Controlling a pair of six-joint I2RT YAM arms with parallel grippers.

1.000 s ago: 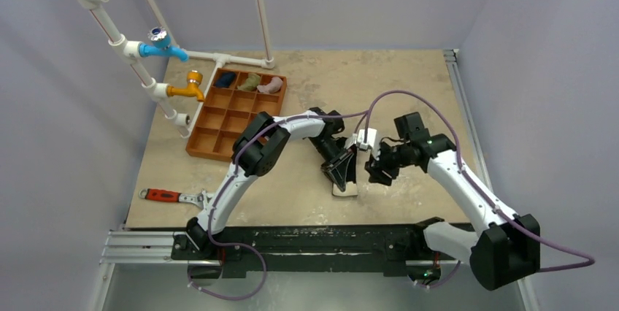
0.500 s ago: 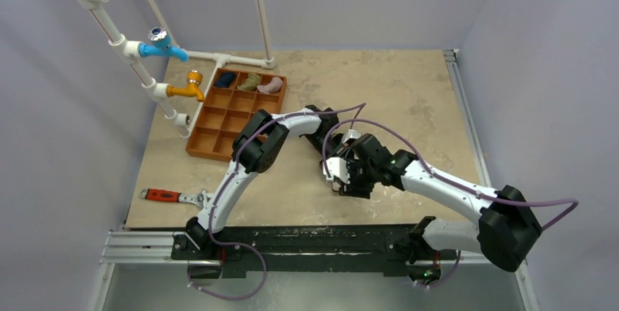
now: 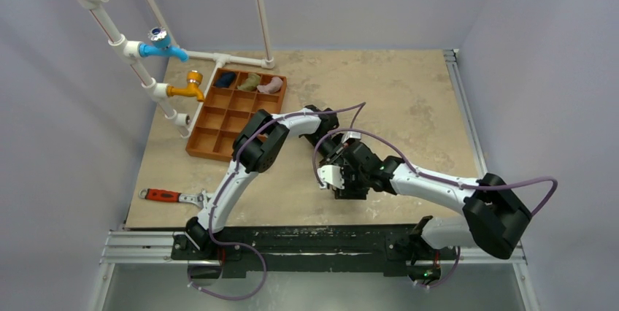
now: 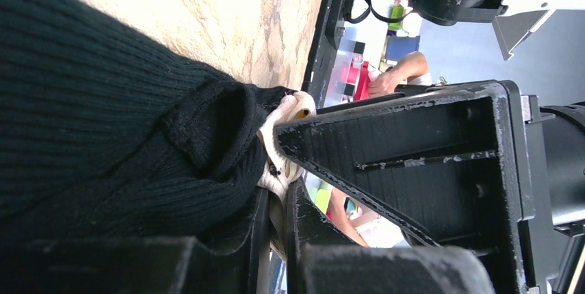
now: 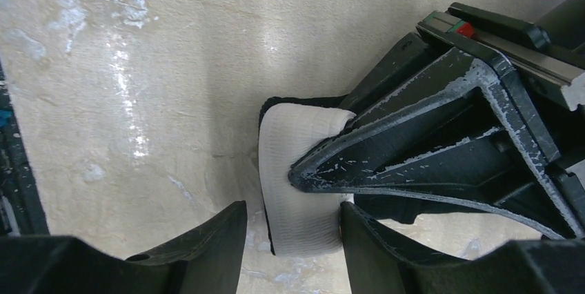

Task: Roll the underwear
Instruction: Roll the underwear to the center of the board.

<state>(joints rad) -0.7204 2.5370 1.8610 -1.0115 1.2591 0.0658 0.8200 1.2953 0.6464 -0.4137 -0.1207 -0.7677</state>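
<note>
1. First, from the left wrist: shows the left gripper [image 4: 276, 232] pressed together on the pale band of the underwear [image 4: 103, 121]; finds its black ribbed fabric bunched on the table [image 4: 227, 11].
2. Next, from the right wrist: shows the right gripper [image 5: 293, 214] spread, straddling the rolled pale end of the underwear, with a gap on one side; catches a finger of the left gripper pressing into that roll.
3. Lastly, from above: finds the left arm [image 3: 226, 194] and right arm [image 3: 431, 179] meeting mid-table toward the near edge, hiding the underwear; places the orange-brown tray [image 3: 219, 117] well apart to the left.
</note>
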